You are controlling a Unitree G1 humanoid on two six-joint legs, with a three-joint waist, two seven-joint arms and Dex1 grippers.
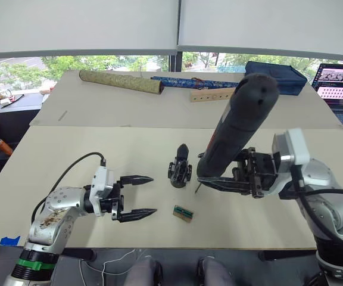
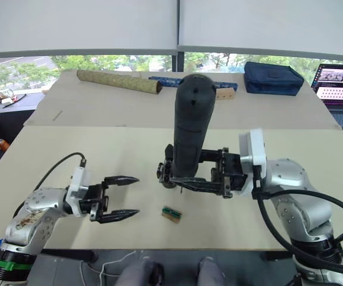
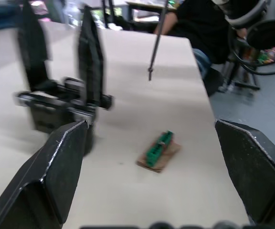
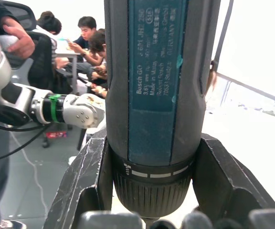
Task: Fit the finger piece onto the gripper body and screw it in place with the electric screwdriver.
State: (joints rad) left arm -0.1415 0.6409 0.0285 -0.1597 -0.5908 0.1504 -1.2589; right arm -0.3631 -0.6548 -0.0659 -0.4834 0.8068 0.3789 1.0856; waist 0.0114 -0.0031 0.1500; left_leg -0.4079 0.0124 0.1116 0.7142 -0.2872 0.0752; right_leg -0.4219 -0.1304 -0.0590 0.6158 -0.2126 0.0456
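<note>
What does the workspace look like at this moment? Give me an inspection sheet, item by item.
Surface: pale table, no spills seen.
Job's things: gripper body stands mid-table; electric screwdriver is held tilted, bit down just beside it.
Clutter: small green part near the front edge; patterned roll, blue case at the back.
Grippers: left gripper open, holding nothing; right gripper clamps the screwdriver.
Cables: black cable loops over the left arm.
Surroundings: laptop, windows, seated people.
</note>
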